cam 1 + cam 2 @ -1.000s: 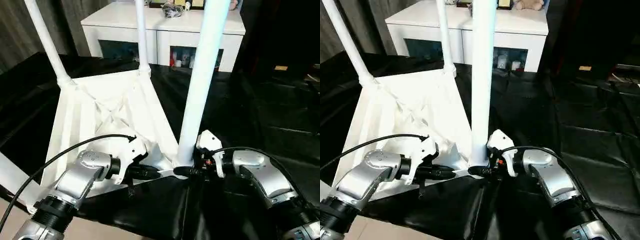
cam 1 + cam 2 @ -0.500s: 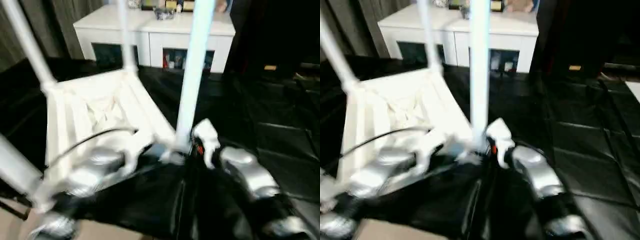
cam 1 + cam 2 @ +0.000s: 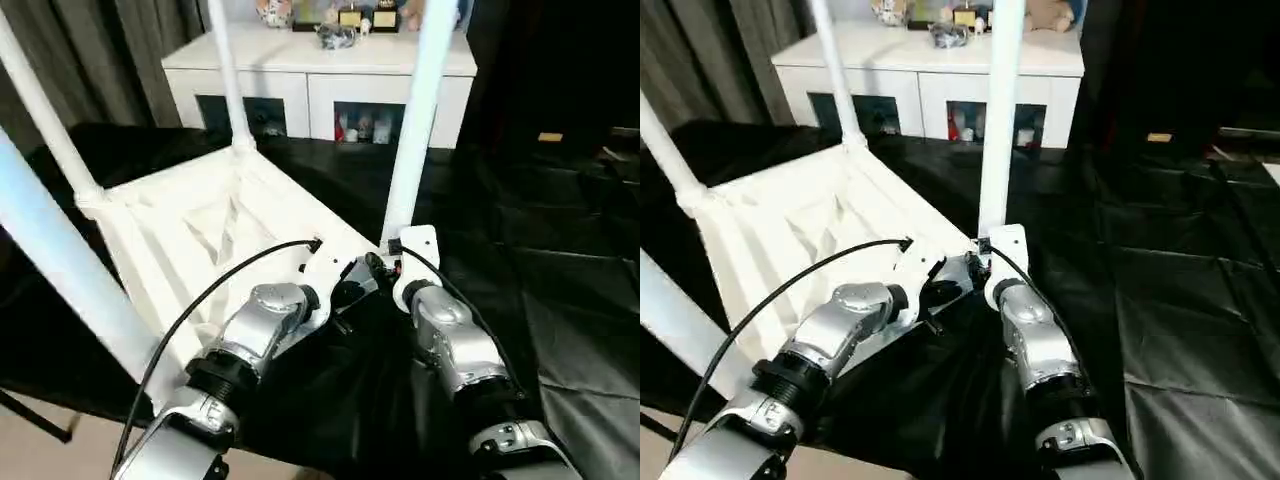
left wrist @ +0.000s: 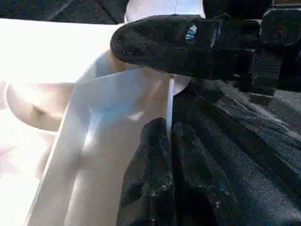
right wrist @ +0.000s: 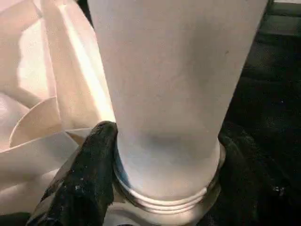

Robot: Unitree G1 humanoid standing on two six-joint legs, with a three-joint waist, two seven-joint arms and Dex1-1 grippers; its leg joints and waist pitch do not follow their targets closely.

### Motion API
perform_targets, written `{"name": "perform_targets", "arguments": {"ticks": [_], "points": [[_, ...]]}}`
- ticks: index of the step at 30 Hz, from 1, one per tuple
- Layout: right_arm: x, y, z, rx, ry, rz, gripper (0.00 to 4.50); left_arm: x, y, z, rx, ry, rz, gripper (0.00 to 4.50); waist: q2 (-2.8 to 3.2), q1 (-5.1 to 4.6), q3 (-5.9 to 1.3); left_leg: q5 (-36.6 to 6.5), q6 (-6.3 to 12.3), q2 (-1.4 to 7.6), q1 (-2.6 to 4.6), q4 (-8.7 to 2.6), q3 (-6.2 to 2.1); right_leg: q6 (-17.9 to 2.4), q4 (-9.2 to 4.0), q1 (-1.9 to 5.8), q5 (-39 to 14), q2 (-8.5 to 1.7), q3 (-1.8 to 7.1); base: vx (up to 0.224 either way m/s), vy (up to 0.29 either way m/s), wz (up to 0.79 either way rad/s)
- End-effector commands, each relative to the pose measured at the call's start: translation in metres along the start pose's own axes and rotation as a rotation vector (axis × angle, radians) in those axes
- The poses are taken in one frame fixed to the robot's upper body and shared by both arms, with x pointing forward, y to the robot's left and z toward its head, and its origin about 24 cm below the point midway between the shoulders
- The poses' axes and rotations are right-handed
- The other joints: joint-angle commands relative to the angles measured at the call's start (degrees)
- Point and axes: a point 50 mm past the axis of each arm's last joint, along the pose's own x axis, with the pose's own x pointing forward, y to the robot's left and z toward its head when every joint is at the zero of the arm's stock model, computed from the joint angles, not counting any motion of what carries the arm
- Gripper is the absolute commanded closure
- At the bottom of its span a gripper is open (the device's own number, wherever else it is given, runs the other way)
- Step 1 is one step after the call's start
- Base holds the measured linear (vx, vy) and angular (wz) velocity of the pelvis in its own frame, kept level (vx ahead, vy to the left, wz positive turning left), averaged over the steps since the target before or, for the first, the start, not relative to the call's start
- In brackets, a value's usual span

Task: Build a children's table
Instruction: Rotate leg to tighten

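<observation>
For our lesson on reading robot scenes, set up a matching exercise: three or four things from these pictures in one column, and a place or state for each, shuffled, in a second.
Things
1. left tool
2. right tool
3. children's table
4. white cabinet

Places or states
A. upside down on the black sheet, legs pointing up
B. at the back, behind the work
C. pinching the tabletop's thin rim
D. clamped round the base of a leg

Pairs: 1-C, 2-D, 3-A, 4-B

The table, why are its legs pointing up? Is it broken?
Not broken, as far as shows. The children's table lies upside down on the black sheet, ribbed underside up. Both grippers hold its near corner, which explains the odd look.
</observation>
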Motion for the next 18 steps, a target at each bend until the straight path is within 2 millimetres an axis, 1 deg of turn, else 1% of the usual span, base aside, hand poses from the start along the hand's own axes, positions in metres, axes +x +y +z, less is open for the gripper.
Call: {"name": "perform_targets", "arguments": {"ticks": [1,2,3,4,5,6,7,8,9,10,11,12,13,14,15,16,18], "points": [[-0.002,0.010,0.001,-0.003,-0.025,0.088,1.06,-0.017,0.027,-0.028,-0.066,0.081,0.132,4.50,-1.44,0.18,-2.37,-17.83,2.80,0.32,-0.74,-4.29,0.04,-5.37,-4.98,2.00,-25.59,-0.72,0.49,0.000,0.000,0.00],[-0.002,0.010,0.001,-0.004,-0.026,0.089,1.03,-0.017,0.027,-0.028,-0.064,0.081,0.129,4.50,-1.44,0.18,-2.37,-17.83,2.80,0.32,-0.74,-4.29,0.04,-5.37,-4.98,2.00,-25.59,-0.72,0.49,0.000,0.000,0.00],[-0.002,0.008,0.003,-0.015,-0.033,0.125,1.03,-0.020,0.025,-0.029,-0.036,0.078,0.075,4.50,-1.47,0.14,-2.33,-17.83,2.82,0.27,-0.77,-4.28,0.06,-5.73,-4.91,2.06,-25.35,-0.76,0.43,0.000,0.000,0.00],[-0.004,0.007,0.006,-0.053,-0.032,0.221,0.88,-0.026,0.021,-0.031,0.008,0.068,-0.018,4.50,-1.49,-0.14,-2.39,-17.04,3.06,0.37,-1.53,-4.54,-0.33,-5.72,-4.53,2.93,-24.83,-1.02,0.31,0.000,0.000,0.00],[-0.005,0.007,0.006,-0.075,-0.027,0.279,0.88,-0.029,0.019,-0.032,0.026,0.065,-0.063,4.50,-1.33,-0.17,-2.37,-16.75,3.10,0.51,-1.67,-4.60,-0.41,-5.86,-4.53,3.00,-24.32,-1.05,0.25,0.000,0.000,0.00],[-0.008,0.007,0.006,-0.092,-0.015,0.350,0.73,-0.033,0.018,-0.033,0.036,0.067,-0.095,4.50,-1.09,-0.26,-2.43,-17.45,3.20,0.67,-1.14,-4.43,-0.32,-6.57,-4.57,2.60,-22.92,-0.96,0.27,0.000,0.000,0.00],[-0.014,0.008,0.005,-0.123,0.004,0.459,0.73,-0.039,0.018,-0.036,0.048,0.072,-0.136,4.50,-1.16,-0.26,-2.42,-17.77,3.43,0.67,-0.90,-4.26,-0.17,-7.16,-4.58,2.32,-22.16,-0.85,0.37,0.000,0.000,0.00],[-0.020,0.008,0.005,-0.155,0.019,0.553,0.73,-0.044,0.018,-0.038,0.062,0.077,-0.170,4.50,-1.28,0.02,-2.43,-17.41,3.82,0.87,-0.66,-4.17,-0.04,-8.35,-4.34,2.33,-20.15,-0.81,0.57,0.000,0.000,0.00],[-0.020,0.008,0.005,-0.155,0.019,0.553,0.73,-0.044,0.018,-0.038,0.062,0.077,-0.170,4.50,-1.01,0.18,-2.51,-16.16,3.93,1.05,-0.70,-4.17,0.00,-9.57,-4.01,2.42,-17.95,-0.84,0.69,0.000,0.000,0.00],[-0.024,0.008,0.004,-0.189,0.027,0.608,0.73,-0.047,0.018,-0.039,0.070,0.078,-0.189,4.50,-0.85,0.32,-2.51,-14.87,3.68,1.19,-0.51,-4.05,0.21,-10.89,-3.81,2.24,-15.54,-0.72,0.77,0.000,0.000,0.00],[-0.024,0.008,0.004,-0.189,0.027,0.608,0.73,-0.047,0.018,-0.039,0.070,0.078,-0.189,4.50,-0.83,0.30,-2.53,-14.42,3.48,1.25,-0.50,-3.98,0.28,-11.48,-3.67,2.26,-14.54,-0.68,0.82,0.000,0.000,0.00],[-0.030,0.007,0.002,-0.233,0.042,0.682,0.73,-0.053,0.018,-0.039,0.078,0.079,-0.219,4.50,-1.09,0.46,-2.62,-13.18,2.92,1.27,-0.49,-3.85,0.36,-12.22,-3.37,2.63,-12.58,-0.53,0.83,0.000,0.000,0.00],[-0.035,0.003,0.002,-0.266,0.055,0.742,0.73,-0.059,0.017,-0.039,0.086,0.077,-0.264,4.50,-1.12,0.60,-2.72,-12.08,3.33,1.28,-0.57,-3.70,0.40,-12.79,-2.93,2.81,-10.18,-0.46,0.85,0.000,0.000,0.00],[-0.040,0.001,0.002,-0.286,0.067,0.787,0.73,-0.065,0.016,-0.039,0.092,0.076,-0.305,4.50,-1.12,0.60,-2.72,-12.08,3.33,1.28,-0.57,-3.70,0.40,-12.79,-2.93,2.81,-10.18,-0.46,0.85,0.000,0.000,0.00],[-0.042,-0.001,0.002,-0.293,0.072,0.812,0.73,-0.069,0.015,-0.039,0.097,0.075,-0.333,4.50,-0.94,0.58,-2.78,-11.17,4.30,1.39,-0.46,-3.60,0.45,-13.93,-2.63,2.75,-7.28,-0.42,0.85,0.000,0.000,0.00],[-0.043,-0.003,0.003,-0.294,0.074,0.831,0.73,-0.073,0.014,-0.038,0.099,0.073,-0.360,4.50,-0.92,0.50,-2.85,-10.12,4.64,1.29,-0.48,-3.43,0.57,-14.72,-2.39,2.79,-5.52,-0.35,0.86,0.000,0.000,0.00],[-0.047,-0.005,0.005,-0.297,0.079,0.866,0.73,-0.079,0.011,-0.037,0.097,0.069,-0.398,4.50,-1.00,0.45,-2.83,-9.33,4.98,1.32,-0.33,-3.31,0.65,-15.78,-2.20,2.83,-3.67,-0.31,0.85,0.000,0.000,0.00]]}}
